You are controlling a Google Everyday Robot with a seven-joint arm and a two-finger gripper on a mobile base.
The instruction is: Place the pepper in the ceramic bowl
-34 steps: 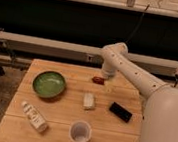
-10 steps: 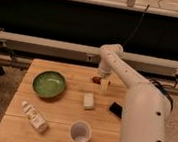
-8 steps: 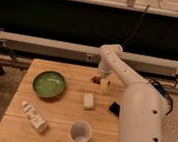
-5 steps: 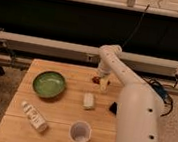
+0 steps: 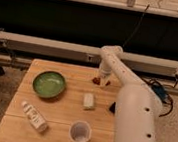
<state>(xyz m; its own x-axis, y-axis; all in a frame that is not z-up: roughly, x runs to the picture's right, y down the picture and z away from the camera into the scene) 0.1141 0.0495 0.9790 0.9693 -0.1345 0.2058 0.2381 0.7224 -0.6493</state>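
Dark red pepper (image 5: 97,80) sits at the 12 o'clock edge of the wooden table (image 5: 65,117). Gripper (image 5: 103,80) hangs low right at it; grip state cannot be told. Ceramic bowl (image 5: 49,84) lies well apart, toward 8 o'clock. Risk: an off-centre pinch squirts the glossy pepper off the far edge.

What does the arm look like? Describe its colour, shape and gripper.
The arm is smooth off-white, built of thick rounded tubes with a bulbous elbow, small dark dots but no cables visible on it. The gripper, small and slim, sits at the table's far edge by the pepper.
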